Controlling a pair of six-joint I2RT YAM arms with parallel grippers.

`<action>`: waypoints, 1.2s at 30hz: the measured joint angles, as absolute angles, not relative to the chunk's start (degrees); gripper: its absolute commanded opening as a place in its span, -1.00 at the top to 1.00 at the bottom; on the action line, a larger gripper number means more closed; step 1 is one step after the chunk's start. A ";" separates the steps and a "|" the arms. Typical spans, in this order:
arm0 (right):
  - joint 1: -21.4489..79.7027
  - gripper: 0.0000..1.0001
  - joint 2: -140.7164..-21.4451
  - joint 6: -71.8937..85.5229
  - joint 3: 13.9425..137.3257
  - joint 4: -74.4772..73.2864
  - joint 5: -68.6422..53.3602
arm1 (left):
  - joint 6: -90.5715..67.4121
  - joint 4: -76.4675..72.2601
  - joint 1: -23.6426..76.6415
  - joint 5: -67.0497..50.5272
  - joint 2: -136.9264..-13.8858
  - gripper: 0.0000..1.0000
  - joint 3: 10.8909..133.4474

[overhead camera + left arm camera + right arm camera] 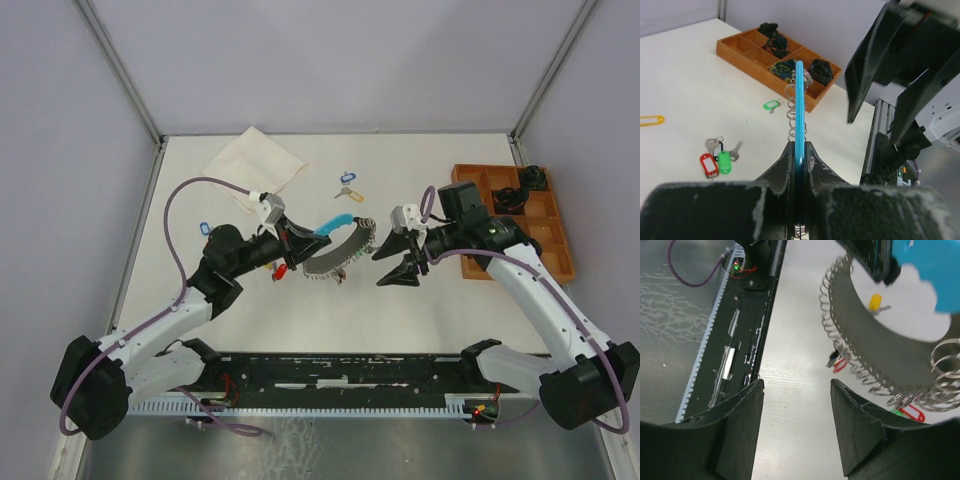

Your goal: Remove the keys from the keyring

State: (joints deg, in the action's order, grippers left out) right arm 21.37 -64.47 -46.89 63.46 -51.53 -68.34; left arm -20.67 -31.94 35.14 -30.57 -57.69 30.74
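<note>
While the left claw (298,240) was pressed together on the light-blue band (333,226) of the keyring (338,252), the large loop hung out from its tips over the white table (440,310), well to the left of the compartmented wooden tray (556,262). In the left wrist view the band stood edge-on between the two fingers, with the silvery coil of the loop running just beside it. The right claw (392,262) sat between the keyring and the tray, its jaws spread wide and pinching nothing, with the tips pointed away from the tray toward the loop and just short of it. A blue-tagged key (347,177) lay on the table left of the tray, farther back than the loop. A small bunch of keys with red and green tags (716,159) also lay loose on the table, apart from the tray. A folded white cloth (255,160) rested far to the tray's left. Dark objects (528,180) filled some of the tray's compartments.
</note>
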 measured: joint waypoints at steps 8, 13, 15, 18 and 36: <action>23.97 -0.24 -66.70 -35.35 52.69 -32.73 -60.77 | -23.90 -33.17 34.94 -30.50 -57.69 0.94 34.33; 25.71 -0.24 -66.70 -34.28 52.23 -28.08 -59.27 | -25.32 -33.54 34.83 -30.26 -57.69 0.95 34.76; 26.09 -0.26 -66.70 -34.28 52.12 -26.96 -58.94 | -25.96 -33.58 34.81 -30.04 -57.69 0.94 34.76; 26.44 -0.27 -66.70 -34.28 51.86 -26.15 -58.15 | -26.98 -34.20 34.79 -29.87 -57.69 0.94 34.79; 29.15 -0.22 -66.72 -34.26 49.89 -22.90 -55.64 | -32.73 -39.64 34.72 -27.07 -56.73 0.94 34.76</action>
State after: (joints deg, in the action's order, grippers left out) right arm 29.15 -66.72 -34.26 49.89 -22.90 -55.64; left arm -32.73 -39.64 34.72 -27.07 -56.73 34.76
